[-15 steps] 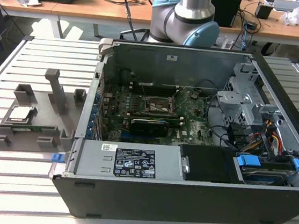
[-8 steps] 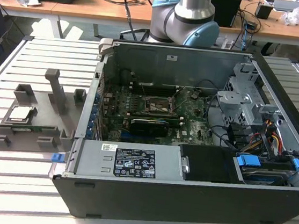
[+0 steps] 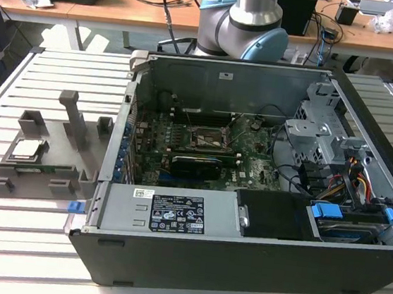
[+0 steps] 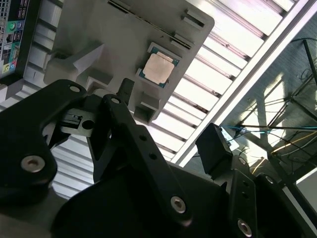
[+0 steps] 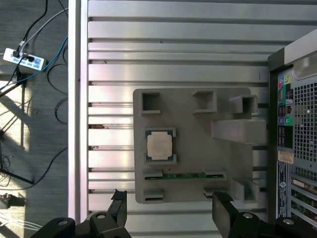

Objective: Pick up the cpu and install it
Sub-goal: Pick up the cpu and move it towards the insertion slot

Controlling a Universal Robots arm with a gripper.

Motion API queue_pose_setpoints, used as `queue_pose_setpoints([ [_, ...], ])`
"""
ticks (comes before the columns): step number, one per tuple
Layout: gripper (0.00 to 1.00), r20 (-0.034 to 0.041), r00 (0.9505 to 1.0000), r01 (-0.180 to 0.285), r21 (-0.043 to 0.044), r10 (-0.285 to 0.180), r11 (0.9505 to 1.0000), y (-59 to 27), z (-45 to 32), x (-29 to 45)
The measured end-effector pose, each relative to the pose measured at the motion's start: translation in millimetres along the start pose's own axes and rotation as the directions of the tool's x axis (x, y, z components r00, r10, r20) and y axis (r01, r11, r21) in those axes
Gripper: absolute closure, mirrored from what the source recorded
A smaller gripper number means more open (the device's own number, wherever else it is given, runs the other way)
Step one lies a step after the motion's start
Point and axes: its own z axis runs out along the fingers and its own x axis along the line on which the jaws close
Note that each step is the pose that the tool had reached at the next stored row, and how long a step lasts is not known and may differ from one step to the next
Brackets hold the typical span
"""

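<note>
**Item 1.** Small flat square chip, silver metal lid, thin green edge: the cpu [image 5: 159, 146]. It lies flat in a square recess of the grey moulded plastic tray [image 5: 198, 124], not yet picked up. The tray sits on the slatted metal table [image 3: 29, 241], just beside the open dark-grey computer case [image 3: 240, 265].

**Item 2.** Black two-finger gripper [image 5: 171, 218]. Its fingers [image 5: 223, 210] are spread wide with nothing between them. It hangs well above the tray, touching nothing.

**Item 3.** Square black socket with metal frame [image 3: 208, 140]. It is on the green motherboard inside the case, well apart from the tray.

**Hazards, as I judge them:**
- The recess walls sit close round the chip. An off-centre descent could land a fingertip on the tray rim or the lid instead of the chip's edges.
- The chip is thin and its lid smooth. A shallow or uneven pinch could let it tilt or slip out.
- A chip carried skewed could seat crooked in the socket and harm the contacts.
- The case wall and the cables near the socket could catch the gripper's linkage.
</note>
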Motion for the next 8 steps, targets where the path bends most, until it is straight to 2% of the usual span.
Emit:
queue_pose_setpoints([
  [8, 0.22, -0.0001, 1.0, 0.0, 0.0003, 0.0, 1.0, 0.0, 3.4, 0.1],
])
